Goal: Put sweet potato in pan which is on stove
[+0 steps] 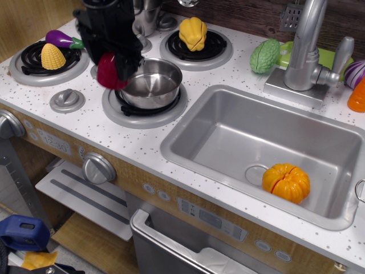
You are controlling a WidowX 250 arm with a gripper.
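The dark red sweet potato [107, 72] hangs in the air, held by my black gripper [114, 64], which is shut on it. It sits just left of the pan's rim and above the stove. The shiny steel pan [151, 83] stands empty on the front right burner of the white speckled stove [85, 123]. The gripper's fingertips are mostly hidden behind the sweet potato and the gripper body.
A yellow corn [52, 56] and purple eggplant [64, 39] lie on the left burner. A yellow toy [193, 33] sits on the back burner, a steel pot [147, 14] behind the arm. The sink [228, 131] holds an orange pumpkin [286, 182]. A faucet [306, 48] stands at right.
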